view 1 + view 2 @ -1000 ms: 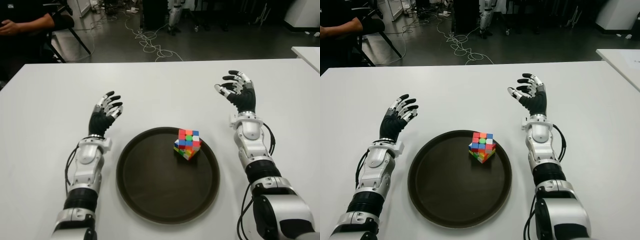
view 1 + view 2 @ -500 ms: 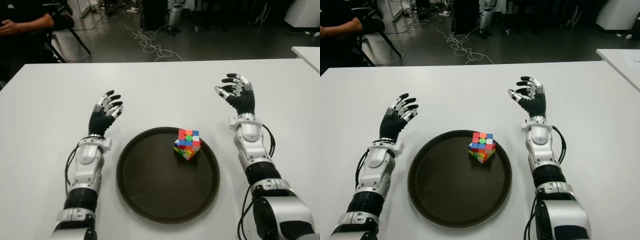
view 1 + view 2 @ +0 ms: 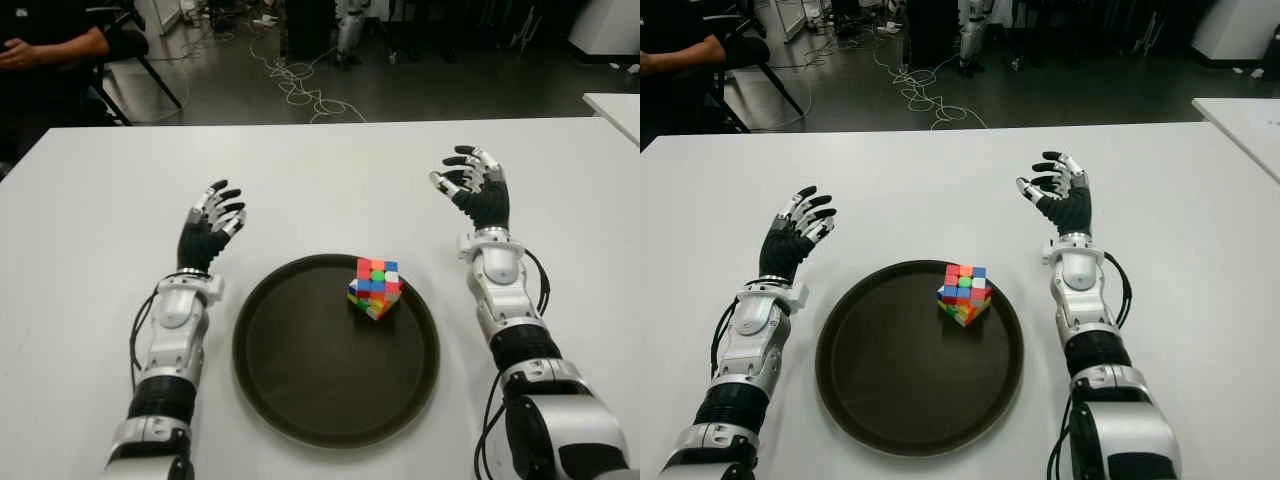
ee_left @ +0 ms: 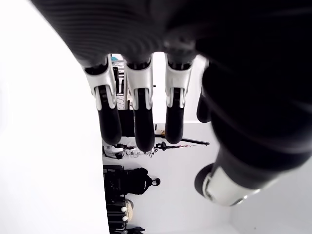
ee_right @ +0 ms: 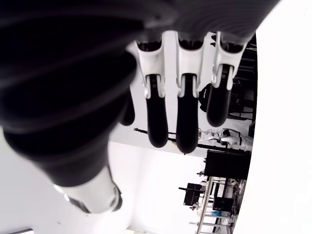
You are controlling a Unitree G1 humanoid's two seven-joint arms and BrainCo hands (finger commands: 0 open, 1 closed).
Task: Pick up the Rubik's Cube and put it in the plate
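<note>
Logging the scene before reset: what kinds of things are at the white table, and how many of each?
Rubik's Cube: 1, inside the plate
Plate: 1, dark and round
Robot hands: 2, left hand and right hand, both open and empty
Total: 4

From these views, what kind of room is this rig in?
Likely a robotics lab: cables strewn across a dark floor, a plain white table as workbench, a seated person watching, and other robots' legs standing behind.

Rubik's Cube [image 3: 375,287] in plate [image 3: 300,380], seemingly tilted.
</note>
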